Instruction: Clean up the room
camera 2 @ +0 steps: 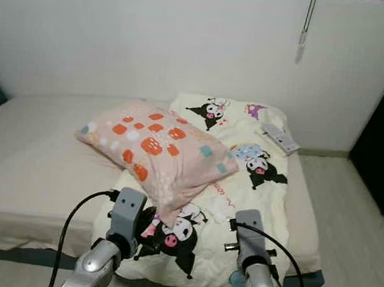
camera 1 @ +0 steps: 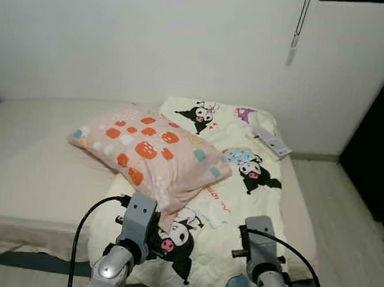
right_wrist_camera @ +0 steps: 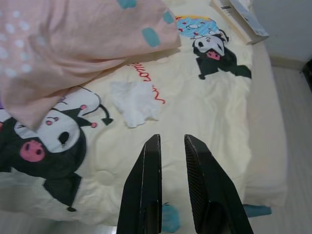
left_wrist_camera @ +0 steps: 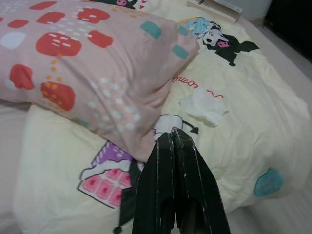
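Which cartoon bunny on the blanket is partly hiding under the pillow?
The big black-and-white cartoon figure at the blanket's near end, beside the left tool. The pink pillow's corner covers its top; the others lie uncovered.

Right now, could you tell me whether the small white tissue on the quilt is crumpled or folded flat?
Crumpled: the small white tissue lies wrinkled and uneven on the cream cartoon quilt.

Even soft indoor light, faint shadows, both eye views slightly blurred
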